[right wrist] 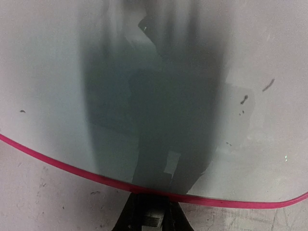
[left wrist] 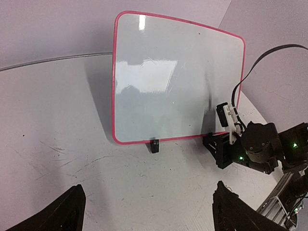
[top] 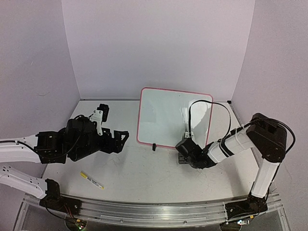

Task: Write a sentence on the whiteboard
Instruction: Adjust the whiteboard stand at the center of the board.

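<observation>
The writing has not begun, as far as these views show. The whiteboard [top: 163,120] stands upright on the bench [top: 144,178], propped on its small black clip feet. Its face is blank in all three views: there are glare, dark reflections of the arm and a few tiny specks, but no words.

The marker [top: 91,180] lies loose on the bench, well in front of the whiteboard and off to its left, and neither arm is touching it. I cannot tell whether it is capped.

The left gripper [left wrist: 149,186] hangs to the left of the whiteboard and faces it, with its fingers spread wide and nothing between them.

The right gripper [right wrist: 149,219] is pressed up to the whiteboard's bottom rim near the lower right corner, about where the second clip foot would be. Its jaws stand to either side of a pale piece at the rim. Whether they are clamped on it, perhaps to steady the whiteboard, cannot be told from these views.

By my reckoning nearly everything is still to do: pick up the marker, uncap it if it needs that, carry it to the whiteboard and write the line.

No cup, tray, box or other holder shows in any view, so nothing here is stored inside anything.
</observation>
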